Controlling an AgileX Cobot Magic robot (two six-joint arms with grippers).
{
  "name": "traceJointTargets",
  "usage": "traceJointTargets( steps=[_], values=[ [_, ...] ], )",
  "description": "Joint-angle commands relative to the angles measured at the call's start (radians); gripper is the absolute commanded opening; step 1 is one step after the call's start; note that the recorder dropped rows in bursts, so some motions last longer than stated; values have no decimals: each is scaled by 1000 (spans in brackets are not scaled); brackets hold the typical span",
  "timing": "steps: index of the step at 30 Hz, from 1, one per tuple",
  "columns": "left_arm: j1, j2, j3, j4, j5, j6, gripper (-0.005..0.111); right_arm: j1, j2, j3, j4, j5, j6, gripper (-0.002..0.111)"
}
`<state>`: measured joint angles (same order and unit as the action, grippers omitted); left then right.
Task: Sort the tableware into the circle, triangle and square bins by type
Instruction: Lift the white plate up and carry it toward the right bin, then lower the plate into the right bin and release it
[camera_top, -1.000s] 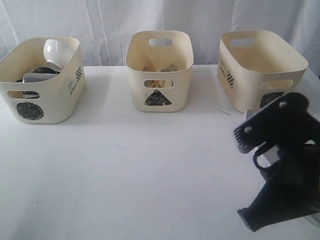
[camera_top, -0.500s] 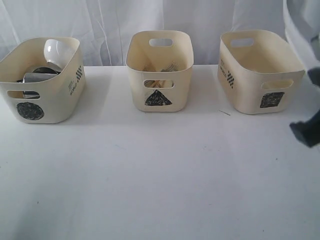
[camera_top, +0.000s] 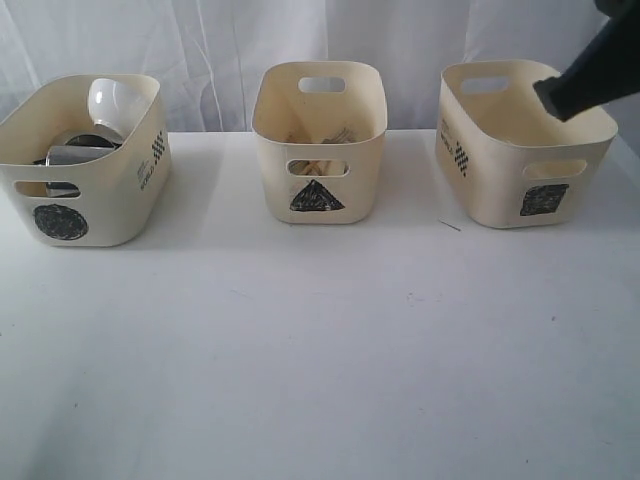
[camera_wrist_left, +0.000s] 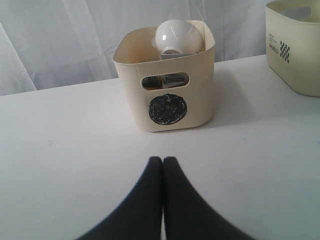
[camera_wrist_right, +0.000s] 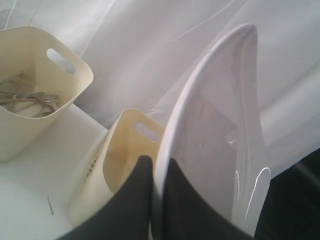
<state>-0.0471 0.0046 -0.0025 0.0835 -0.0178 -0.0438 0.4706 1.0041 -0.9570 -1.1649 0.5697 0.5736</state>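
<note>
Exterior: three cream bins along the worktop's far edge. The circle bin is near the far-left corner with the white bowl tipped inside, the triangle bin mid-edge, the square bin near the far-right corner. Dark right arm hides part of the square bin's rim; the plate isn't visible here.

Left wrist: left gripper closed on nothing, low over the worktop, facing the circle bin.

Right wrist: right gripper pinches the rim of the large white square plate – glossy, rounded corners, raised lip. It's held on edge in the air short of the square bin, long axis running up from the fingers, slightly tilted.
</note>
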Motion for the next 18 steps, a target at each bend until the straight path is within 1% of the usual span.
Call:
traceJointTargets(
  steps=[1, 3, 8, 14, 18],
  values=[
    [-1, -5, 3, -5, -4, -3, 0, -152, 104, -61, -63, -212, -9, 0],
    [-1, -5, 3, -5, -4, -3, 0, -208, 166, -94, -59, -276, 9, 0],
    [-1, -5, 3, -5, -4, -3, 0, -298, 320, -169, -54, -424, 16, 0],
    [-1, -5, 3, -5, -4, -3, 0, -332, 498, -275, -52, -489, 32, 0],
    [-1, -5, 3, -5, -4, -3, 0, -332, 598, -336, -52, -511, 32, 0]
  ],
)
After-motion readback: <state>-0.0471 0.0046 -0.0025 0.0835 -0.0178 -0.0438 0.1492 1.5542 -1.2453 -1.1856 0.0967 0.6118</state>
